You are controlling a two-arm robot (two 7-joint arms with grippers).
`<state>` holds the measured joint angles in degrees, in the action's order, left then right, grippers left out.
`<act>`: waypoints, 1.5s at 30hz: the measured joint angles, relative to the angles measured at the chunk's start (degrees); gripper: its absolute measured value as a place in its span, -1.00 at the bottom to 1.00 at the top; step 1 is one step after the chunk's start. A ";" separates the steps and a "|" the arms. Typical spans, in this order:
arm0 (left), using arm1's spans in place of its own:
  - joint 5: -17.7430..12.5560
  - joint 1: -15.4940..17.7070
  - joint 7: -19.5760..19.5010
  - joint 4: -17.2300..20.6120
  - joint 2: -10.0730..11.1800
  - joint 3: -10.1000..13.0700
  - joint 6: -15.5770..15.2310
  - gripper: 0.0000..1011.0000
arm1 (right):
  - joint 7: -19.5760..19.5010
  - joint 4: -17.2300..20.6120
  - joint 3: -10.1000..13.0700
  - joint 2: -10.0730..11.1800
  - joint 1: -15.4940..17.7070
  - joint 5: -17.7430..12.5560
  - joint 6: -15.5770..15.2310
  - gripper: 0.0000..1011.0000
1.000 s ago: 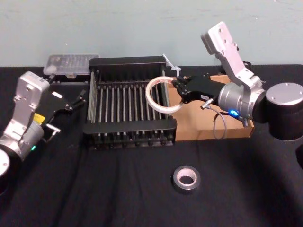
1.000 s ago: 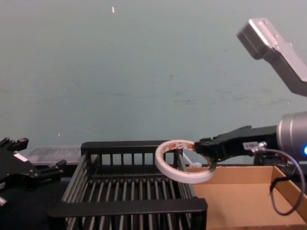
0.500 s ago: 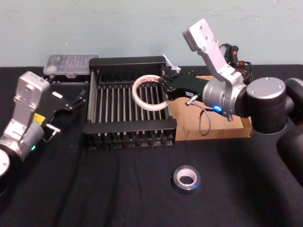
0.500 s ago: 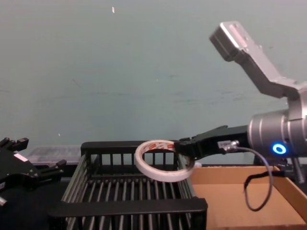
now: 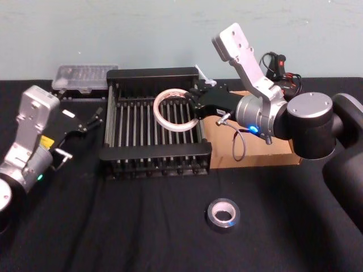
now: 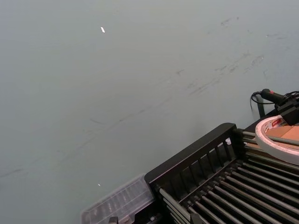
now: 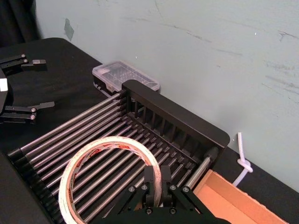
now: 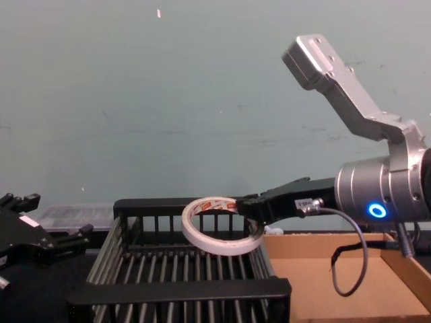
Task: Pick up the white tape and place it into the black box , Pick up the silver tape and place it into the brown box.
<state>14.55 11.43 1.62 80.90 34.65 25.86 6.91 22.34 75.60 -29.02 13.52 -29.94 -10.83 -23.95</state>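
The white tape (image 5: 156, 111) is a thin ring with red print inside. It hangs level above the right half of the black box (image 5: 150, 73), a slatted crate. My right gripper (image 5: 195, 107) is shut on the ring's near rim, seen close up in the right wrist view, with the gripper (image 7: 157, 179) on the white tape (image 7: 117, 141). From the chest, the white tape (image 8: 222, 247) floats just above the crate's rim (image 8: 182, 291). The silver tape (image 5: 222, 213) lies flat on the black cloth in front. The brown box (image 5: 266, 153) sits right of the crate. My left gripper (image 5: 92, 119) rests open, left of the crate.
A clear plastic case (image 5: 85, 76) sits behind the crate's far left corner. A white cord (image 5: 204, 76) lies at its far right corner, and a black cable (image 5: 278, 62) runs along the wall behind my right arm. Black cloth covers the table.
My right gripper has carried the white tape leftward, from over the crate's right wall to over its inside. The left arm and the silver tape have not moved.
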 joint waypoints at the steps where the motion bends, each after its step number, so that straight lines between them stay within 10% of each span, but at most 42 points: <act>1: 0.00 0.00 0.00 0.00 0.00 0.00 0.00 0.98 | 0.00 0.00 0.00 0.00 0.00 0.00 0.00 -0.81; 13: 0.00 0.00 0.00 0.00 0.00 0.00 0.00 0.98 | 0.03 0.14 -0.02 0.08 0.01 -0.06 -0.14 -0.78; 45: 0.00 0.00 0.00 0.00 0.00 0.00 0.00 0.98 | 0.08 0.23 -0.02 0.14 0.01 -0.15 -0.25 0.98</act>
<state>14.55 11.43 1.62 80.90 34.64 25.86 6.91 22.42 75.82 -29.04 13.66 -29.93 -10.98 -24.20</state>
